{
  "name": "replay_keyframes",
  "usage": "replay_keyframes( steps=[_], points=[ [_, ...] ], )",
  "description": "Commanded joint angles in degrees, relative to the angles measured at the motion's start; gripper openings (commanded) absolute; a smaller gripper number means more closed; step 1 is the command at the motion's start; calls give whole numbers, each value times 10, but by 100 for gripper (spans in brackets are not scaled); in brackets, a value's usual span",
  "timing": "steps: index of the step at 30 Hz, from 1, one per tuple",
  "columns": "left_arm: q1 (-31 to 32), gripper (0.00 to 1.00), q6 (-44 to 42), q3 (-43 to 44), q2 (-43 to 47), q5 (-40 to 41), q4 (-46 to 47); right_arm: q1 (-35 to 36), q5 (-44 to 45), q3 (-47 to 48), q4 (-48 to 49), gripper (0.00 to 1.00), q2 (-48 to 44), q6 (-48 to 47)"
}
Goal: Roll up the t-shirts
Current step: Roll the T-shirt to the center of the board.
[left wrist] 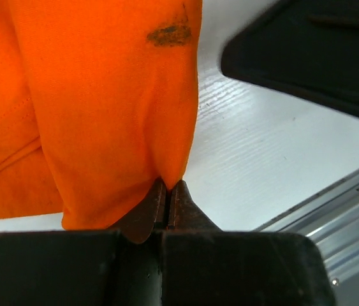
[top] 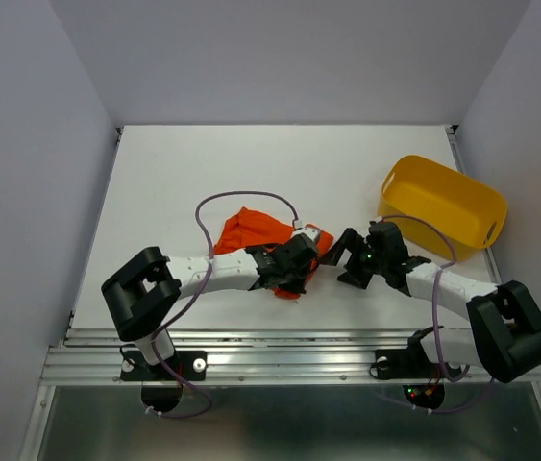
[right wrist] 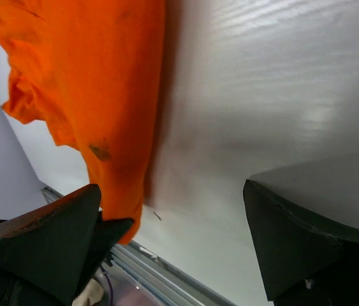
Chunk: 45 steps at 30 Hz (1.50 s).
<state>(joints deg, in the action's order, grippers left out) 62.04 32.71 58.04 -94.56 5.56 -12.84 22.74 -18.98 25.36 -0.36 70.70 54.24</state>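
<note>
1. Plain orange-red cloth t-shirt (top: 251,230) lies bunched, not spread, on the white bench (top: 203,163), toward the front and left of centre; it is well apart from the yellow plastic tub (top: 433,216) at the right rear.
2. Left pincer (left wrist: 168,191) is clamped tight on a thin fold at one edge of the shirt; only a sliver of cloth sits between the tips; a small dark stain (left wrist: 169,32) shows further up the fabric.
3. Right pincer (right wrist: 169,197) stands wide with nothing between its fingers; it hovers just beside the pinched corner, over bare bench.
4. Risk: slip; the left grip looks shallow, so a firm pull or a turn of the roll could draw the cloth out of the tips.
5. Risk: a lopsided roll; the shirt is crumpled, and rolling it as it lies would likely trap folds; my judgement is that it needs spreading flat first.
6. Risk: collision; the two pincers are near each other, and the right one closing on the same corner could strike the left fingers.
7. Risk: snag; the grey metal rail (left wrist: 351,217) at the bench front is near the held corner, and cloth dragged that way could drape over it or catch.
</note>
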Motion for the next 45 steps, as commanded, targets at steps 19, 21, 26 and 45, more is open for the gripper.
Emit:
replay_keyframes(
  steps=[19, 21, 26, 45],
  points=[
    [-17, 31, -50, -72, 117, -89, 63, 72, 6, 79, 170, 1, 166, 83],
    [-17, 53, -59, -72, 124, -93, 59, 78, 12, 82, 157, 1, 160, 80],
    [-5, 82, -70, -59, 140, -77, 31, 89, 44, 91, 105, 1, 130, 81],
    [77, 85, -44, 39, 71, 129, -38, 100, 48, 114, 55, 1, 115, 80]
  ],
)
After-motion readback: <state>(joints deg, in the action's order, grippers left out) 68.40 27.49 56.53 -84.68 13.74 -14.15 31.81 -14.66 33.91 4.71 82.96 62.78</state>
